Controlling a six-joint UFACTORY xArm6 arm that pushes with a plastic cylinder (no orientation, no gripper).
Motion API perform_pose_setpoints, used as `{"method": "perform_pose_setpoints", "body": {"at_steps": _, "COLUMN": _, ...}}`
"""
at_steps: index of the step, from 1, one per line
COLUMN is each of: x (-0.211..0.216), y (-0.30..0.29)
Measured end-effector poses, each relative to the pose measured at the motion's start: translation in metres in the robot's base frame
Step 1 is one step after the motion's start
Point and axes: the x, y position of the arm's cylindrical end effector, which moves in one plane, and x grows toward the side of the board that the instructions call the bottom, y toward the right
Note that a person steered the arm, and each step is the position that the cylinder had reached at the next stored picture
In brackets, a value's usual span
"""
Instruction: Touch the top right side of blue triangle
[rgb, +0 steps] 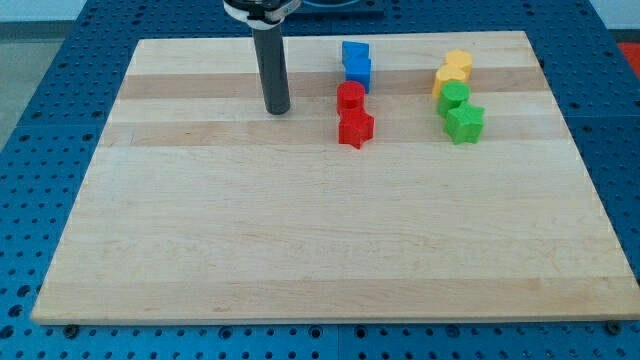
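Observation:
Two blue blocks sit together near the view's top centre: one (354, 52) at the back and one (359, 72) just in front of it; which of them is the triangle I cannot tell. My tip (277, 109) rests on the wooden board (320, 240), to the left of the blue blocks and a little lower in the view, apart from them. A red round block (350, 97) and a red star block (355, 128) lie just below the blue pair, to the right of my tip.
At the view's upper right stands a cluster: two yellow blocks (453, 72), a green round block (455, 96) and a green star block (464, 122). The board's edges border a blue perforated table (40, 120).

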Motion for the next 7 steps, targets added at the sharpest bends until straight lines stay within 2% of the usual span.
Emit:
{"method": "perform_pose_setpoints", "body": {"at_steps": 2, "x": -0.001, "y": -0.003}}
{"method": "perform_pose_setpoints", "body": {"at_steps": 3, "x": -0.037, "y": -0.013}}
{"method": "perform_pose_setpoints", "body": {"at_steps": 4, "x": -0.093, "y": -0.019}}
{"method": "perform_pose_setpoints", "body": {"at_steps": 5, "x": -0.115, "y": -0.019}}
{"method": "perform_pose_setpoints", "body": {"at_steps": 6, "x": -0.123, "y": 0.003}}
{"method": "perform_pose_setpoints", "body": {"at_steps": 7, "x": -0.146, "y": 0.07}}
